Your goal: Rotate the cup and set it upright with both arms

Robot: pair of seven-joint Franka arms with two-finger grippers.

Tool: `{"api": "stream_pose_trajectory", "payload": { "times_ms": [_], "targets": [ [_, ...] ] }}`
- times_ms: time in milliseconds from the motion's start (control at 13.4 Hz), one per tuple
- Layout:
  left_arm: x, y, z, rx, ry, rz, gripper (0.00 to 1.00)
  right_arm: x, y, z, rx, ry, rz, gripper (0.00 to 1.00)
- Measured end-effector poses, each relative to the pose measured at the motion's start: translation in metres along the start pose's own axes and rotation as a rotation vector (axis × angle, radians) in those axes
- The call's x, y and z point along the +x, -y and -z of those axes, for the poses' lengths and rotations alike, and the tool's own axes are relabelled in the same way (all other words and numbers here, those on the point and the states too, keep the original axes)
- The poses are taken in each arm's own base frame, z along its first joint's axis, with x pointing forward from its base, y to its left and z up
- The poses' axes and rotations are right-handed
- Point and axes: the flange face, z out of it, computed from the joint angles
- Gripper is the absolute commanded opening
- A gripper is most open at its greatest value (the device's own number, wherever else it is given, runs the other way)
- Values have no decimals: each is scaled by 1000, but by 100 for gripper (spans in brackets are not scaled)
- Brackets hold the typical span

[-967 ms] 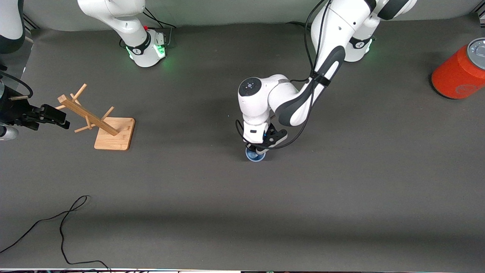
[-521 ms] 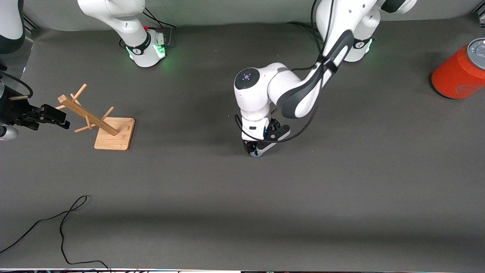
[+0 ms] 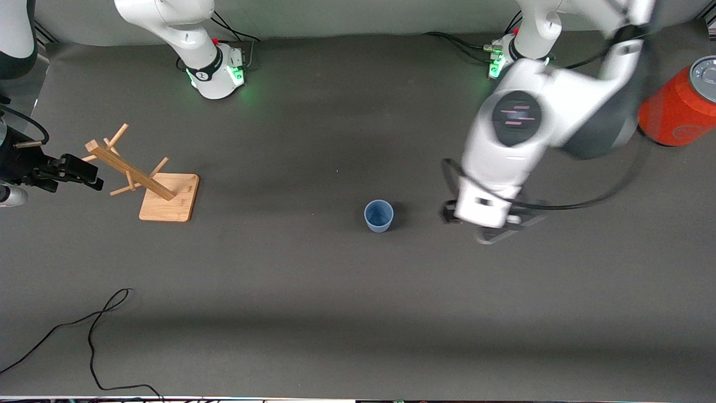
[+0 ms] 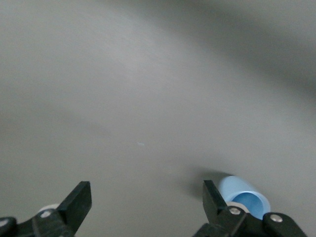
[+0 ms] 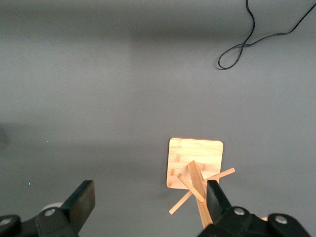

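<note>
The light-blue cup [image 3: 378, 215] stands upright on the grey table, rim up, near the middle. My left gripper [image 3: 491, 228] is open and empty, up in the air beside the cup toward the left arm's end, and blurred by motion. In the left wrist view the left gripper [image 4: 145, 192] has its jaws wide apart, and the cup [image 4: 244, 196] shows just outside one finger, not between them. My right gripper [image 3: 84, 172] waits, open and empty, at the right arm's end of the table; the right wrist view [image 5: 149, 192] shows its jaws apart.
A wooden peg rack [image 3: 151, 182] on a square bamboo base stands by the right gripper and also shows in the right wrist view [image 5: 196, 163]. An orange-red can [image 3: 677, 106] stands at the left arm's end. A black cable [image 3: 89, 336] lies near the front edge.
The left gripper has let go of the cup, risen and swung toward the left arm's end. The cup now stands free and upright. The right arm has not moved.
</note>
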Motion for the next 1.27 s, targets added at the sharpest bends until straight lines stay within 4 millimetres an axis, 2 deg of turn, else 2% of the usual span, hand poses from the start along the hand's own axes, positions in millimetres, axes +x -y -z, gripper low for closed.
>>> {"api": "stream_pose_trajectory", "payload": {
  "times_ms": [149,298,447,595,893,1265],
  "targets": [
    [34,71,25,-12,53,-68,100,0,0,0,0,0,0,100],
    [54,133,40,-23,73,-147,100,0,0,0,0,0,0,100],
    [55,176,48,-4,77,-211,100,0,0,0,0,0,1,100],
    [50,207,53,6,80,-260,100,0,0,0,0,0,1,100],
    [48,249,66,-7,73,-291,100,0,0,0,0,0,1,100],
    [47,247,70,-14,53,-299,100,0,0,0,0,0,2,100]
  ]
}}
